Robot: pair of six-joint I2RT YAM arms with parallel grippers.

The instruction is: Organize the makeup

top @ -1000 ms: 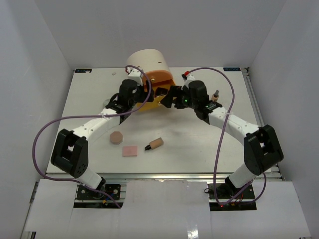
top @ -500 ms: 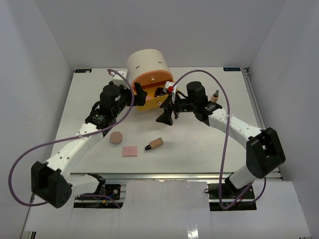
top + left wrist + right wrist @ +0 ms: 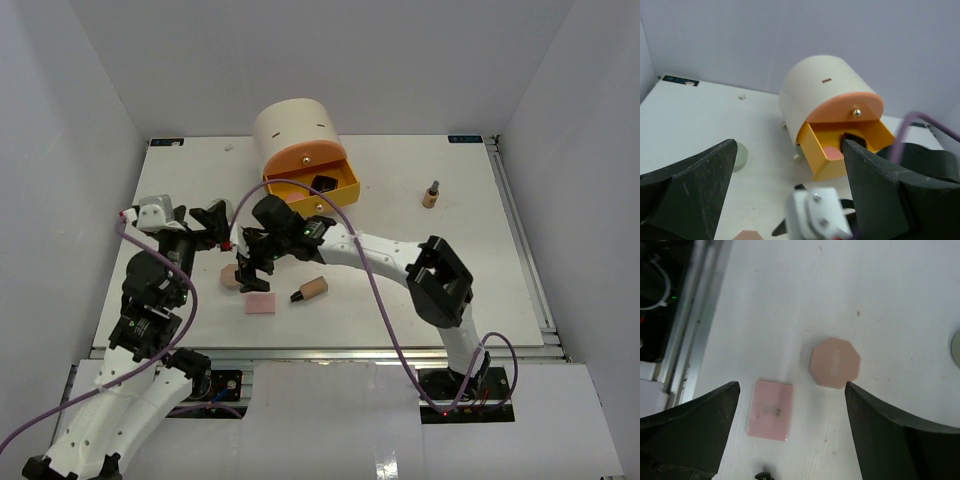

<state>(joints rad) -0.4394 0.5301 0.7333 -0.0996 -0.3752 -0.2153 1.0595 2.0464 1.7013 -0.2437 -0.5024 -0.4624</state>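
The open orange drawer [image 3: 340, 186] of the cream cylinder [image 3: 295, 128] holds a black square compact [image 3: 325, 182] and a pink round compact [image 3: 830, 151]. A pink octagonal compact [image 3: 835, 362] and a pink rectangular compact [image 3: 771, 410] lie on the table at front left. A tan black-capped bottle [image 3: 312, 290] lies beside them, and another [image 3: 431, 194] stands at the right. My right gripper [image 3: 792, 387] is open and empty, hovering above the two pink compacts [image 3: 261, 303]. My left gripper [image 3: 789, 150] is open and empty, raised at the left and facing the drawer.
A pale grey-green round disc [image 3: 741, 155] lies on the table left of the drawer. The right arm's wrist [image 3: 819, 215] crosses low in the left wrist view. The table's front rail [image 3: 690, 340] runs close to the compacts. A small white speck [image 3: 229, 147] lies at the back left.
Both grippers have left the drawer. The left arm pulled back to the near left. The right arm swung left and down over the pink compacts.
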